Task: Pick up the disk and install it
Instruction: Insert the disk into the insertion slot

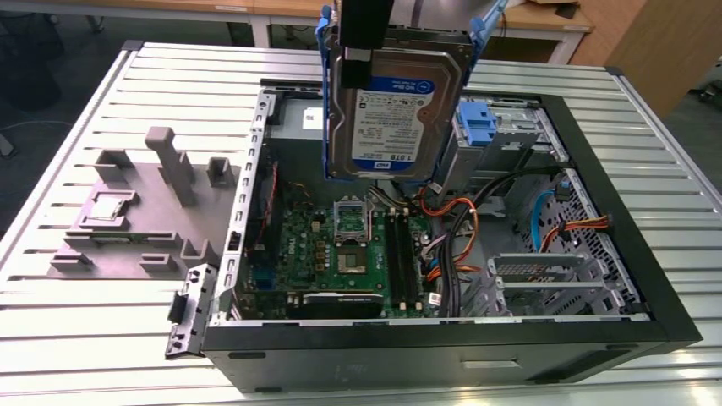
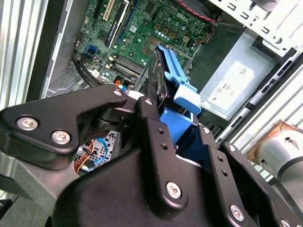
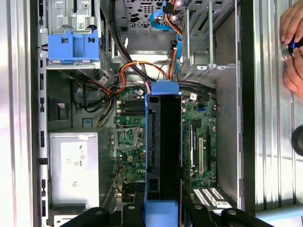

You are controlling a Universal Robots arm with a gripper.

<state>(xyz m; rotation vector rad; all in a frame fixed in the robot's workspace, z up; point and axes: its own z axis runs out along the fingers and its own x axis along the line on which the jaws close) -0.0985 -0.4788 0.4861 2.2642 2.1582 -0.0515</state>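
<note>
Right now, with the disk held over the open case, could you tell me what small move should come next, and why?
Probably a short sideways shift towards the drive cage on the exterior view's right, keeping height. The fingers clamp the disk upright above the motherboard, not over the cage, and orange cables lie between.

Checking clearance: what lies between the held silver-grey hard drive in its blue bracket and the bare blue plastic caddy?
In the first wrist view, orange and black cables run between the disk and the caddy.
</note>
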